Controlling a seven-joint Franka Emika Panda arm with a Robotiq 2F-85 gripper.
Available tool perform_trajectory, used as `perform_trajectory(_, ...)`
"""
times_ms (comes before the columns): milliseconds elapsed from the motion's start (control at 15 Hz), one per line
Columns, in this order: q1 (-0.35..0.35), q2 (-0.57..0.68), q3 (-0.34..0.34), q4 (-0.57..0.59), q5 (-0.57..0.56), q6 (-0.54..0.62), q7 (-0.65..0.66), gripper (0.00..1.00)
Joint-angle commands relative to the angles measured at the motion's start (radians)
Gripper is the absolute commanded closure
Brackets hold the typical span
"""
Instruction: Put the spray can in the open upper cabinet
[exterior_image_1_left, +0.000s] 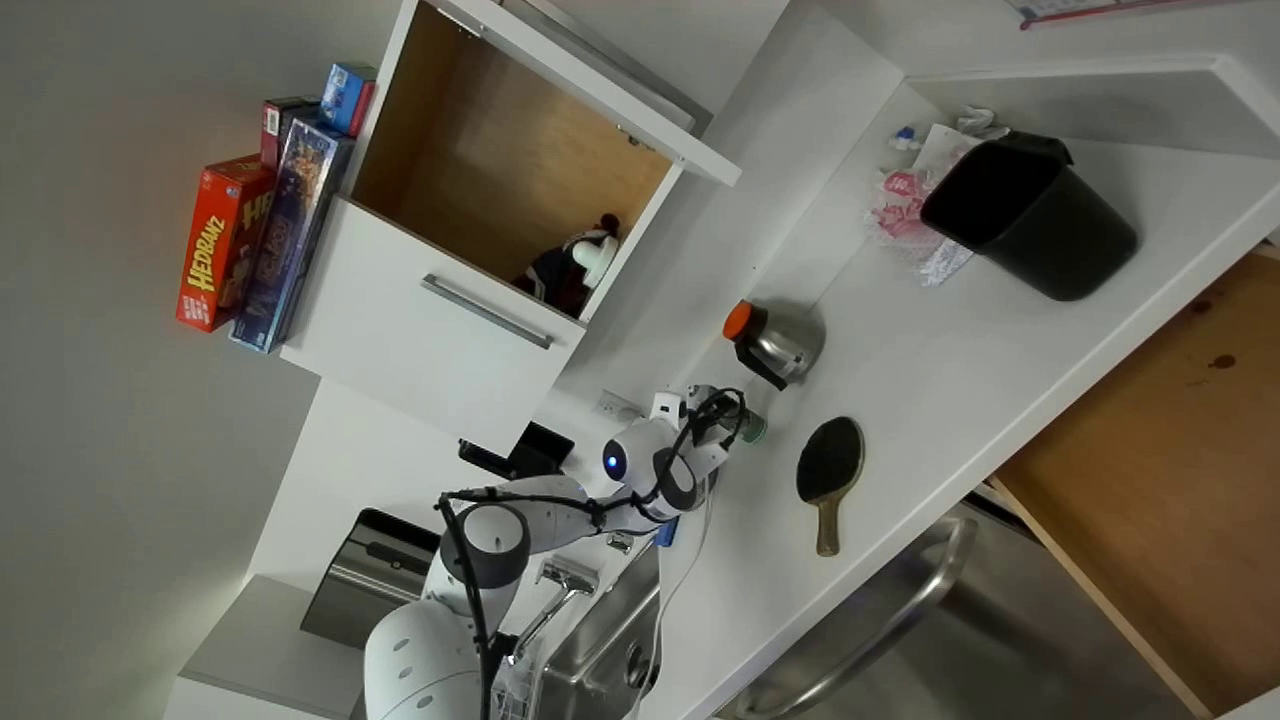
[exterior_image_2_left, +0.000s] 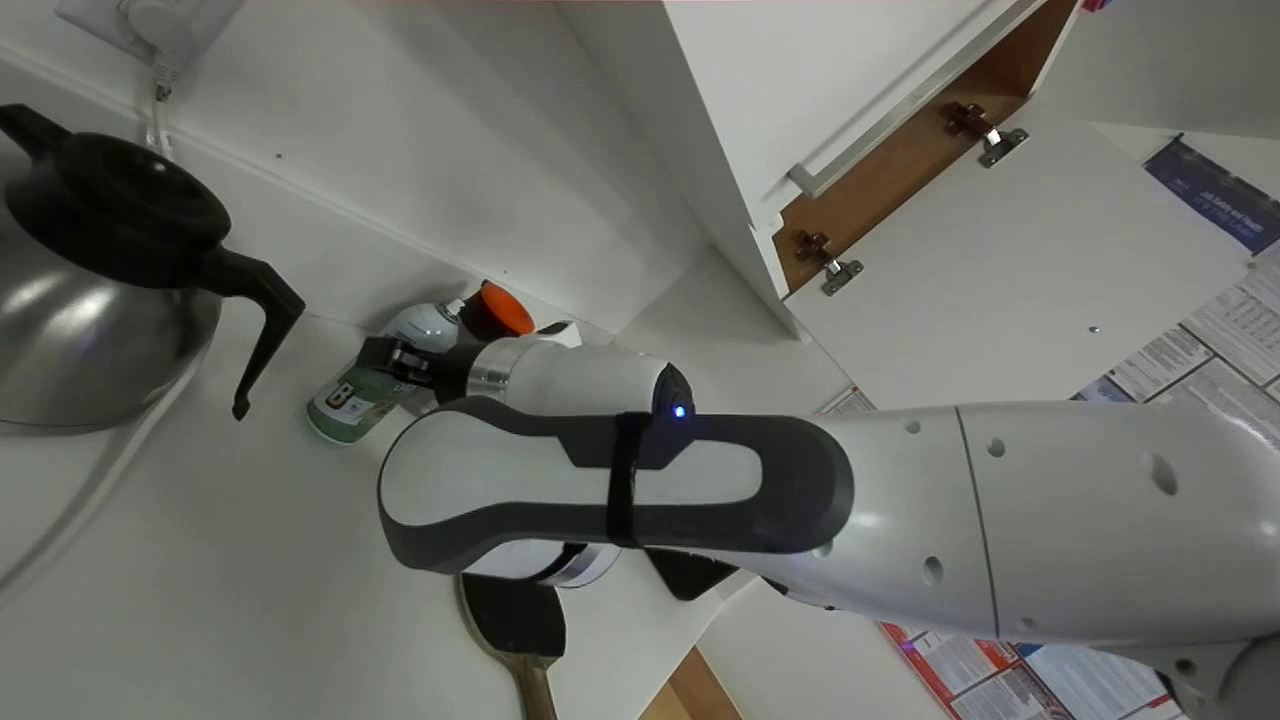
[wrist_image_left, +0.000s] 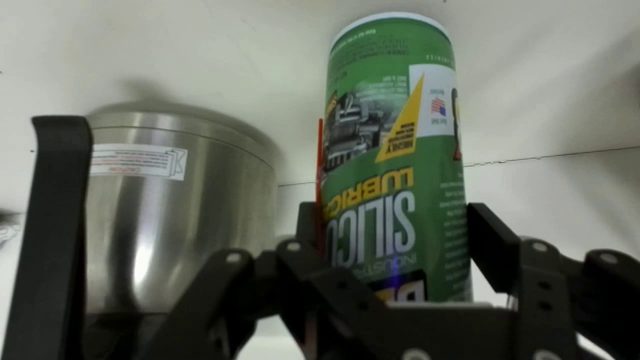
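Spray can (wrist_image_left: 395, 125), a slim cylinder with a green printed label and a silver-grey top, is between the jaws of your black gripper (wrist_image_left: 392, 225); in the wrist view they pinch it from both sides, a thin red tube (wrist_image_left: 320, 150) lying along its flank. You hold it near the back edge of the white counter (exterior_image_1_left: 960, 390), close to the steel coffee pot with the orange lid and black handle (exterior_image_1_left: 795, 345); you cannot tell whether its base touches the counter. Toward the front edge you see a black oval ping-pong paddle with a brownish handle (exterior_image_1_left: 833, 460). At the end farther from the steel sink (exterior_image_1_left: 600, 660), a black plastic bin (exterior_image_1_left: 1070, 230) stands upright, with crumpled pink-and-clear plastic (exterior_image_1_left: 905, 205) beside it by the back edge. Above the back edge, the white-framed open upper cabinet (exterior_image_1_left: 530, 130) shows its brown wood interior and a dark thing with a white part (exterior_image_1_left: 552, 273) inside.
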Motion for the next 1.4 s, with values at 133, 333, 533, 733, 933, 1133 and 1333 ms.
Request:
perform_trajectory(133,0.141,-0.251,-0.113,-0.308,0.129,0.011,0.002,0.51)
perform_trajectory(333,0.242,-0.352,-0.218,-0.430,0.207,-0.005,-0.006,0.51)
perform_trajectory(533,0.387,-0.431,-0.382,-0.541,0.292,-0.033,-0.022,0.51)
perform_trajectory(733,0.565,-0.466,-0.591,-0.622,0.364,-0.073,-0.030,0.51)
perform_trajectory(933,0.749,-0.447,-0.818,-0.667,0.401,-0.126,-0.009,0.51)
perform_trajectory(1133,0.913,-0.405,-1.023,-0.689,0.417,-0.191,0.021,0.51)
perform_trajectory(1333,1.048,-0.370,-1.195,-0.696,0.417,-0.265,0.048,0.51)
